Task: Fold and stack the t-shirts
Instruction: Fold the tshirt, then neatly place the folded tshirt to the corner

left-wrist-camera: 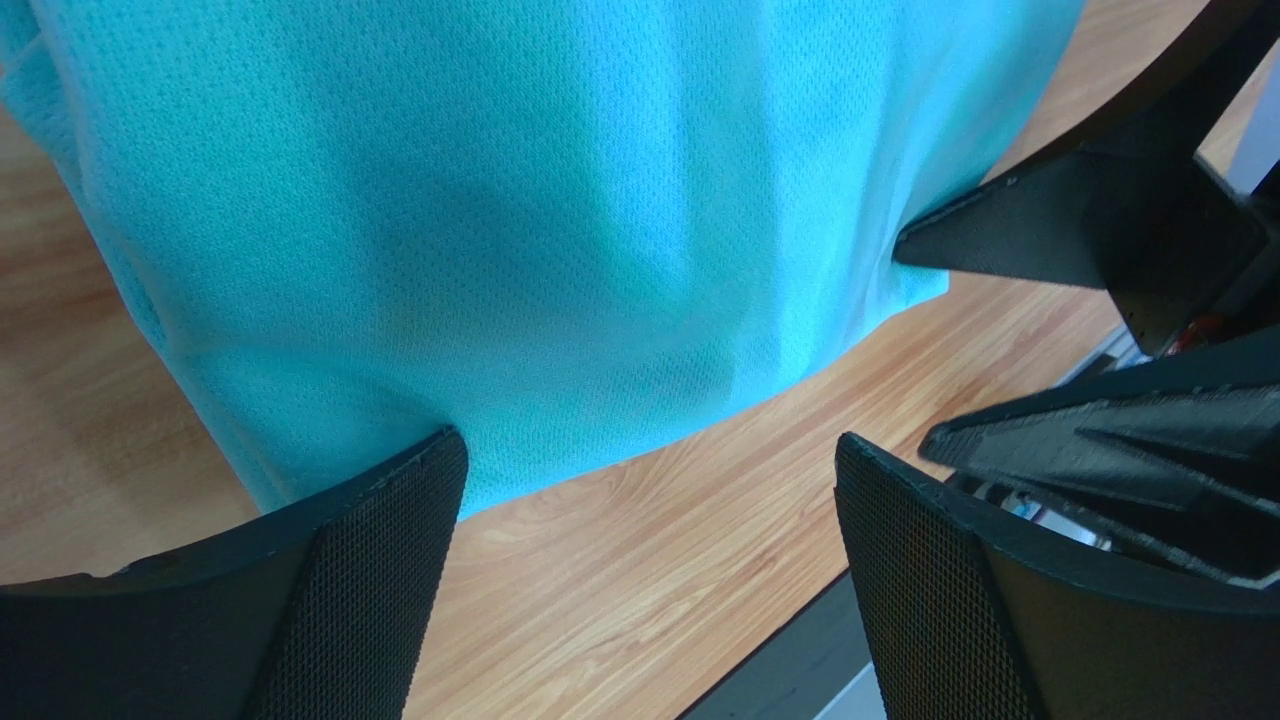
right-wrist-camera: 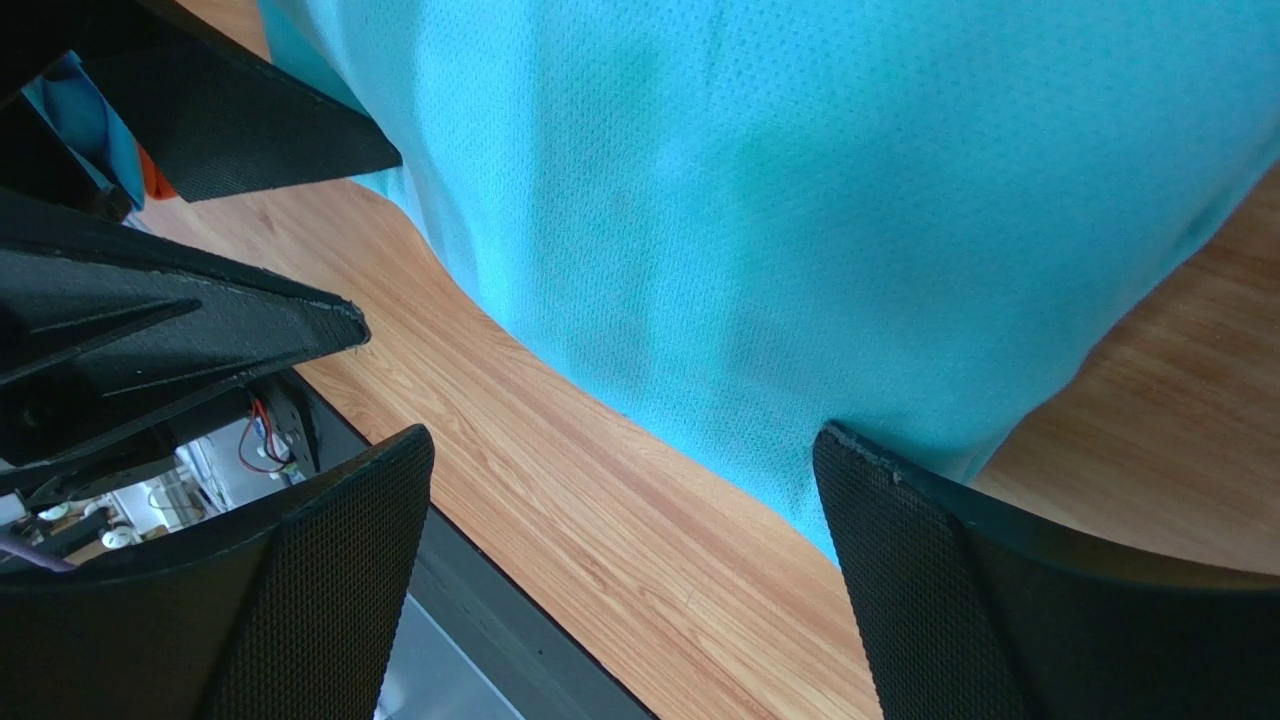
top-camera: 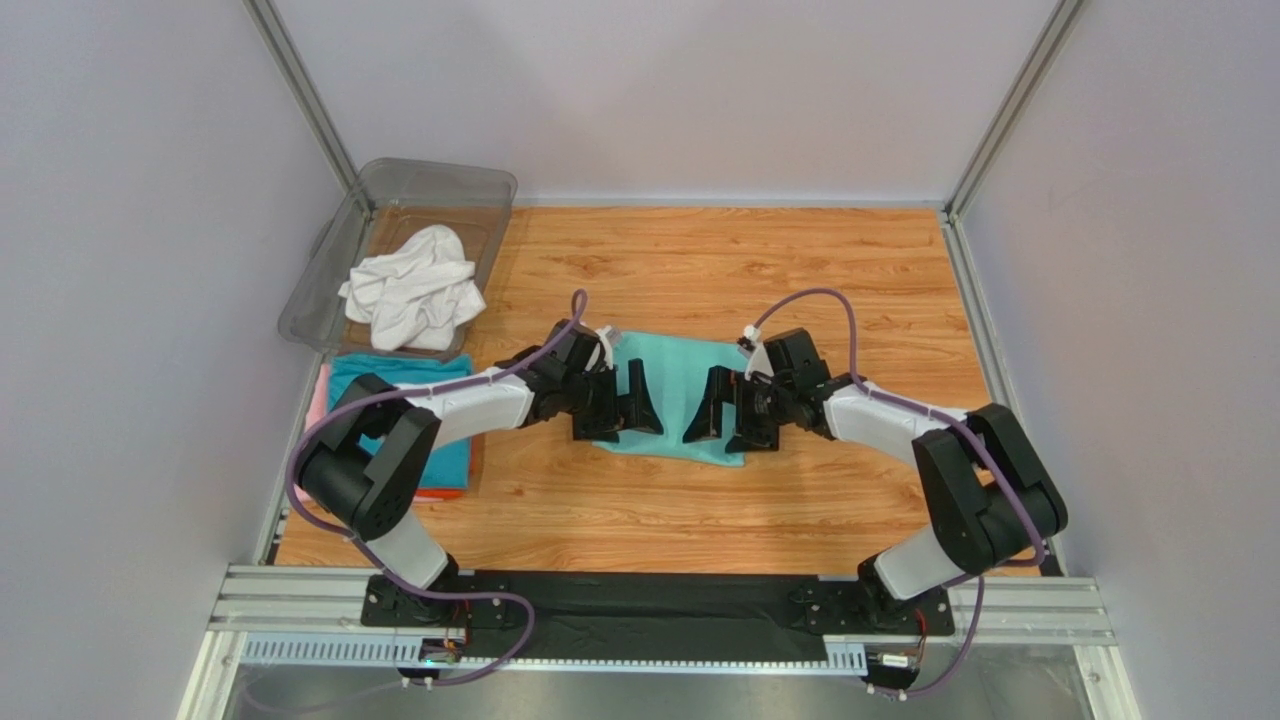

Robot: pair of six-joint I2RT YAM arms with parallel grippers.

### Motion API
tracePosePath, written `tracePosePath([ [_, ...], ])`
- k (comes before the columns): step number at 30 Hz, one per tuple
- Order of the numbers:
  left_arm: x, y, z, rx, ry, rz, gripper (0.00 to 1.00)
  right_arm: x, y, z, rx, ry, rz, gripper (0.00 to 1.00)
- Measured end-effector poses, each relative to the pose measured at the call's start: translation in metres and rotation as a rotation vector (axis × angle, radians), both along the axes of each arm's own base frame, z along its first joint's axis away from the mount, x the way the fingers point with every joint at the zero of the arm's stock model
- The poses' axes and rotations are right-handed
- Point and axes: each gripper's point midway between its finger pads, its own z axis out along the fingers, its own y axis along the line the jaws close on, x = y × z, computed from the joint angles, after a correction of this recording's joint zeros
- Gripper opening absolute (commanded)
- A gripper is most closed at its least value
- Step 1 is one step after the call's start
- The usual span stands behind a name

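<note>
We are holding the left fingers and right fingers apart at the near edge of the mint shirt, which is lying mid-way across the bench. Risk, we judge: closing on the top layer only and dragging the fold open. A white shirt is waiting beyond.

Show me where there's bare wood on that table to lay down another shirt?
Bare wood: the far side of the table, from the clear bin to the right wall, and a near strip before the arm bases. Crowded: the middle, where left gripper and right gripper flank the mint t-shirt; the left edge, holding white t-shirt and folded stack.
</note>
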Motion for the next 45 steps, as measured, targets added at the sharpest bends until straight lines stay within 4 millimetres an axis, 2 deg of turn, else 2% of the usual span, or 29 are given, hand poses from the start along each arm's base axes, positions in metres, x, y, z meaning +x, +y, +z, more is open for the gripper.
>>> tracePosePath([
  [6, -0.016, 0.012, 0.005, 0.015, 0.003, -0.001, 1.00, -0.003, -0.004, 0.005, 0.012, -0.020, 0.002, 1.00],
  [10, -0.023, 0.023, 0.033, 0.019, -0.049, 0.006, 1.00, -0.011, -0.016, 0.023, -0.023, -0.052, -0.004, 1.00],
  [12, -0.023, 0.028, 0.058, 0.007, -0.113, 0.014, 1.00, -0.009, -0.021, 0.051, -0.027, -0.127, -0.017, 1.00],
  [14, -0.019, 0.034, 0.085, 0.002, -0.193, 0.036, 1.00, -0.002, -0.026, 0.087, -0.027, -0.234, -0.041, 1.00],
  [16, -0.011, 0.043, 0.106, 0.020, -0.266, 0.074, 1.00, 0.007, -0.035, 0.133, -0.027, -0.381, -0.095, 1.00],
  [18, -0.003, 0.051, 0.115, 0.047, -0.305, 0.108, 1.00, 0.011, -0.048, 0.171, -0.033, -0.503, -0.166, 1.00],
  [20, 0.007, 0.061, 0.112, 0.091, -0.306, 0.145, 1.00, 0.010, -0.064, 0.192, -0.054, -0.582, -0.241, 1.00],
  [21, 0.011, 0.065, 0.107, 0.114, -0.298, 0.159, 1.00, 0.009, -0.074, 0.196, -0.075, -0.604, -0.280, 1.00],
  [24, 0.026, 0.076, 0.081, 0.195, -0.238, 0.188, 1.00, 0.005, -0.098, 0.199, -0.136, -0.645, -0.381, 1.00],
  [27, 0.039, 0.078, 0.052, 0.253, -0.166, 0.185, 1.00, 0.001, -0.115, 0.182, -0.211, -0.628, -0.429, 1.00],
  [31, 0.052, 0.073, 0.026, 0.286, -0.098, 0.170, 1.00, -0.003, -0.126, 0.161, -0.289, -0.581, -0.443, 1.00],
  [34, 0.063, 0.067, 0.009, 0.300, -0.056, 0.160, 0.92, -0.003, -0.128, 0.153, -0.319, -0.560, -0.429, 1.00],
  [36, 0.071, 0.061, -0.001, 0.304, -0.036, 0.153, 0.83, -0.003, -0.127, 0.151, -0.329, -0.554, -0.417, 1.00],
  [37, 0.074, 0.059, -0.007, 0.305, -0.026, 0.149, 0.73, -0.002, -0.127, 0.149, -0.335, -0.549, -0.409, 1.00],
  [39, 0.075, 0.057, -0.015, 0.306, -0.002, 0.143, 0.69, -0.002, -0.127, 0.146, -0.343, -0.544, -0.398, 1.00],
  [43, 0.080, 0.052, -0.017, 0.289, 0.002, 0.135, 0.55, -0.003, -0.124, 0.146, -0.338, -0.547, -0.372, 1.00],
  [45, 0.081, 0.049, -0.018, 0.277, 0.007, 0.130, 0.55, -0.003, -0.122, 0.147, -0.333, -0.550, -0.362, 1.00],
])
